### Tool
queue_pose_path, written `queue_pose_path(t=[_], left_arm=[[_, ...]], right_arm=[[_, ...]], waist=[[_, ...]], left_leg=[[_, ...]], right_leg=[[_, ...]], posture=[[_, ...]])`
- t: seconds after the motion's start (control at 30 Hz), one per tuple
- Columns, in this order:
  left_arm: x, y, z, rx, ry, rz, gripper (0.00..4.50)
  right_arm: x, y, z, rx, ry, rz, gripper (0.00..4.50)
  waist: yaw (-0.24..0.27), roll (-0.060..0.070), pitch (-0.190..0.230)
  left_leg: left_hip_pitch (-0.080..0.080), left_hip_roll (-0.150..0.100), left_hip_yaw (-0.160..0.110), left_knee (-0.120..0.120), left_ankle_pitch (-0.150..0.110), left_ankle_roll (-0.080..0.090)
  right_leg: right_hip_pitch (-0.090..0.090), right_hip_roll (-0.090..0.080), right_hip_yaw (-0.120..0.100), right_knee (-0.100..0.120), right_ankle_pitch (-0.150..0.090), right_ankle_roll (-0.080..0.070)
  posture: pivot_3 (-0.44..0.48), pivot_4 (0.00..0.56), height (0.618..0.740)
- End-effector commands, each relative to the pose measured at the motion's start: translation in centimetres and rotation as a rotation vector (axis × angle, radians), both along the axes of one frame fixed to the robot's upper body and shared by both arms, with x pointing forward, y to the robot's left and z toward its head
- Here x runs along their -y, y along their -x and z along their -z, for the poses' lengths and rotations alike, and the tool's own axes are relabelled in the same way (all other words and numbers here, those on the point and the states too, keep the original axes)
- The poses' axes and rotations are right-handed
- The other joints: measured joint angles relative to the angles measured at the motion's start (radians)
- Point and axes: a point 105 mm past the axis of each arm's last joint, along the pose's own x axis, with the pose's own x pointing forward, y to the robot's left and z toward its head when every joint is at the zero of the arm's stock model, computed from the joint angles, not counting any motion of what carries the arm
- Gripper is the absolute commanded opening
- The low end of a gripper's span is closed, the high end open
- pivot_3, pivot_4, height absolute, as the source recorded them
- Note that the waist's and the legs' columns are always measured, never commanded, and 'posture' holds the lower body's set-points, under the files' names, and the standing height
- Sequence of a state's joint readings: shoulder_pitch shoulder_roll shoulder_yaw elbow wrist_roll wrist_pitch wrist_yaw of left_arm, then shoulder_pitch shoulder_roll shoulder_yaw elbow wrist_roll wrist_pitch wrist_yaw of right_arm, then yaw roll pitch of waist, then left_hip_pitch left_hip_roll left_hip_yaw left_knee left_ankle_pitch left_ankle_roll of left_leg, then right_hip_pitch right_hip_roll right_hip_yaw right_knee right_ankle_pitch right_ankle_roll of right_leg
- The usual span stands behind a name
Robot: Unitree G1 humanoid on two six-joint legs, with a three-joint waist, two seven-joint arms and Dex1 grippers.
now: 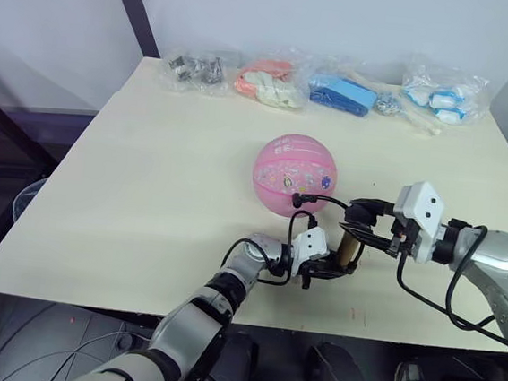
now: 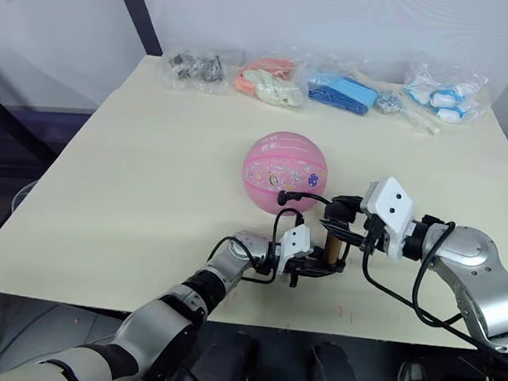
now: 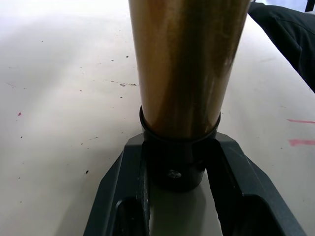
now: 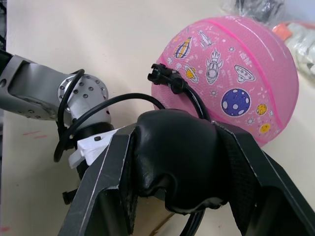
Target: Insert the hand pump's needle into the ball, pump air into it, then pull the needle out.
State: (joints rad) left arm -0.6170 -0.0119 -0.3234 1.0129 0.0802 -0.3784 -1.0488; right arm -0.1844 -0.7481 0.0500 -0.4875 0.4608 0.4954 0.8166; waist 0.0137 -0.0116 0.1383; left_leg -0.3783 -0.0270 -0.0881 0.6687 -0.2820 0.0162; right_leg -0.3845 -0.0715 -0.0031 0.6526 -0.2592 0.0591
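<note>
The pink ball (image 1: 295,175) with cartoon prints rests mid-table. Just in front of it, the gold hand pump (image 1: 349,247) stands roughly upright near the table's front edge. My left gripper (image 1: 328,268) is shut on the pump's black bottom cap (image 3: 172,169), one finger (image 3: 123,196) on each side. From the right, my right gripper (image 1: 364,226) is shut on the black handle (image 4: 174,157) at the pump's top. The thin black hose (image 4: 194,101) curves from the pump to a black fitting (image 4: 165,74) pressed against the ball. The needle is hidden behind that fitting.
Along the table's far edge lie clear bags: grey parts (image 1: 196,70), pink-orange items (image 1: 269,82), blue items (image 1: 342,93), and white-and-blue items (image 1: 443,96). The front edge of the cream table (image 1: 146,189) runs close below the pump.
</note>
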Motion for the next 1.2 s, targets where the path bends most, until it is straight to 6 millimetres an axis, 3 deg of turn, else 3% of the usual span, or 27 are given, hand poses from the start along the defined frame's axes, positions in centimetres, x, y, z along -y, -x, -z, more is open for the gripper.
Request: queue_pose_path(t=[0.03, 0.43, 0.8, 0.97, 1.2], left_arm=[[0.1, 2.3, 2.8, -0.095, -0.084, 0.059, 1.13], [-0.4, 2.2, 3.2, -0.105, -0.101, 0.045, 1.13], [-0.9, 2.3, 3.4, -0.096, -0.119, 0.054, 1.13], [-1.0, 2.3, 3.4, -0.089, -0.121, 0.058, 1.13], [-1.1, 2.3, 3.4, -0.072, -0.122, 0.061, 1.13]], right_arm=[[0.0, 0.3, 0.7, -0.063, -0.023, -0.005, 1.96], [1.5, -0.1, -10.8, 0.058, -0.137, -0.054, 1.96], [3.1, 0.5, -16.9, 0.158, -0.168, -0.026, 1.96], [3.2, 0.7, -17.3, 0.158, -0.179, -0.023, 1.96], [2.1, 1.3, -11.0, 0.045, -0.111, -0.056, 1.96]], waist=[[0.0, 0.0, 0.0], [0.001, 0.004, 0.003], [0.001, 0.005, 0.003], [0.001, 0.005, 0.004], [0.0, 0.005, 0.003]], left_leg=[[0.0, 0.0, 0.0, 0.0, 0.0, 0.0], [-0.002, -0.001, -0.001, 0.0, 0.0, 0.0], [-0.002, -0.001, -0.002, 0.0, 0.0, 0.0], [-0.005, -0.001, -0.001, 0.0, 0.0, 0.0], [-0.004, -0.001, -0.001, 0.0, 0.0, 0.0]], right_leg=[[0.0, 0.0, 0.0, 0.0, 0.0, 0.0], [0.0, -0.001, -0.001, -0.001, 0.0, 0.0], [0.0, -0.002, -0.001, -0.001, 0.0, 0.0], [-0.003, -0.002, -0.001, -0.001, 0.0, 0.0], [-0.002, -0.002, -0.001, -0.001, 0.0, 0.0]], posture=[[0.0, 0.15, 0.74], [0.0, 0.15, 0.74], [0.0, 0.15, 0.74], [0.0, 0.15, 0.74], [0.0, 0.15, 0.74]])
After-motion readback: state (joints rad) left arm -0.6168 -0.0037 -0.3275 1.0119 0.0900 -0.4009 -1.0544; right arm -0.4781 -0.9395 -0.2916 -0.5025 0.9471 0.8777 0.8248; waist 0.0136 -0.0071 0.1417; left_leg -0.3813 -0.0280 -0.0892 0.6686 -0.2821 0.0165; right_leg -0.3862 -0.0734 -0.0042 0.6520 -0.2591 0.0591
